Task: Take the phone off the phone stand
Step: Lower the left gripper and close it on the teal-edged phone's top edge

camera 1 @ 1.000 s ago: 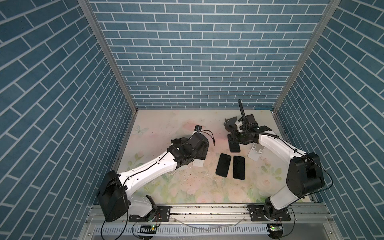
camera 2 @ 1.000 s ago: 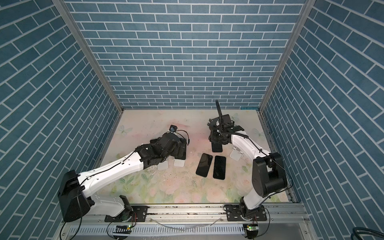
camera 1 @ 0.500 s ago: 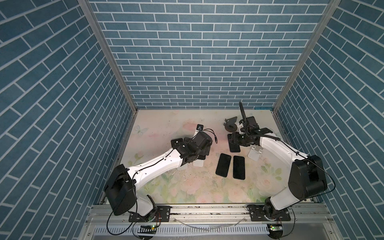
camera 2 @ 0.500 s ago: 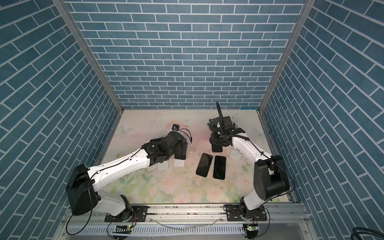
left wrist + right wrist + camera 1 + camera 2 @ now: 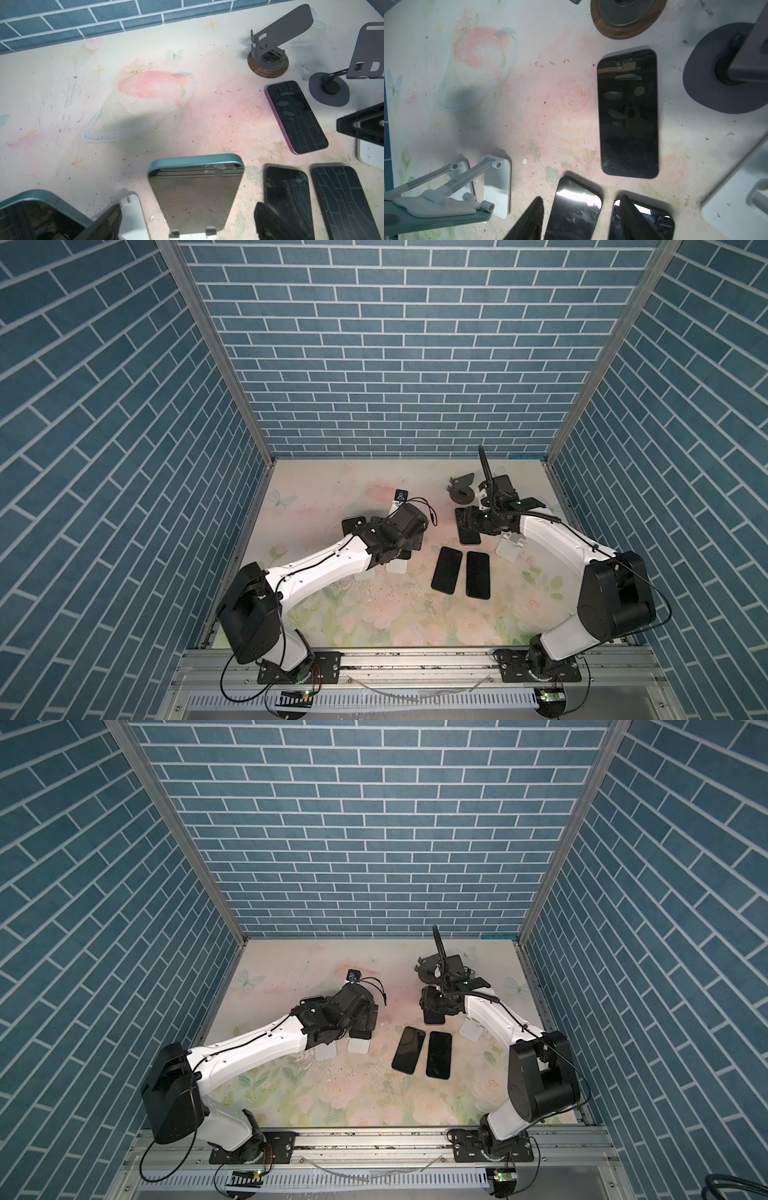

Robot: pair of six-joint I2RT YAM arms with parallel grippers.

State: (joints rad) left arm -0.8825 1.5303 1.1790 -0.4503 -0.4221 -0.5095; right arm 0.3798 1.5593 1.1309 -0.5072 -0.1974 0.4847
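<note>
"Where's the phone point(image 5: 195, 193)?"
"Mid-table, propped on its white stand point(image 5: 193, 236), long axis rising away from the left gripper point(image 5: 187, 207). Those jaws gape wide, empty, either side of it."
"The right gripper point(image 5: 581, 198)?"
"Part-open, empty, farther right."

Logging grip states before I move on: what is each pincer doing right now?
Left pincer: open, straddling the teal phone on its stand, not gripping.
Right pincer: open, holding nothing.

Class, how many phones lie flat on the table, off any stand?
3. A purple-edged phone farthest back; two dark phones side by side nearer the front: left one, right one. Others may hide under the left arm.
</note>
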